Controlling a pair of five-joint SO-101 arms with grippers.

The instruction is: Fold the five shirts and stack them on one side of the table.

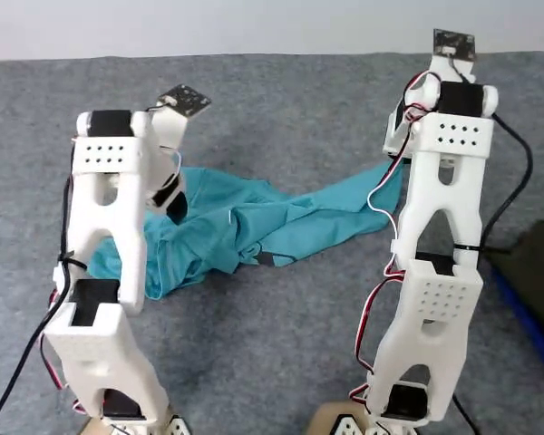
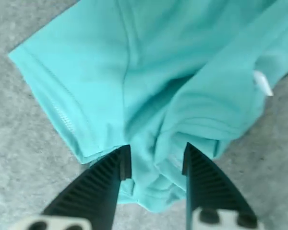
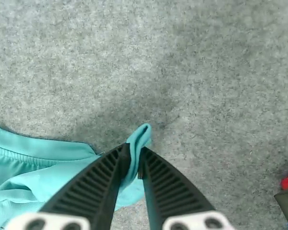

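my right gripper point(image 3: 134, 152) pinching shirt point(image 1: 254, 222) corner to stretch it flat; left gripper point(image 2: 153, 154) spread around bunched hem, not clamped

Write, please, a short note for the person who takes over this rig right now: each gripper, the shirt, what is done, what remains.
Right gripper: fingers shut on a corner of the teal shirt, just above the table.
Left gripper: at a bunched edge of the same shirt; I cannot tell whether it grips.
Shirt: crumpled near the left arm, with one part stretched out toward the right arm.
Done: no fold yet.
Left: spread and fold this shirt, then fold the other four and stack all five on one side.
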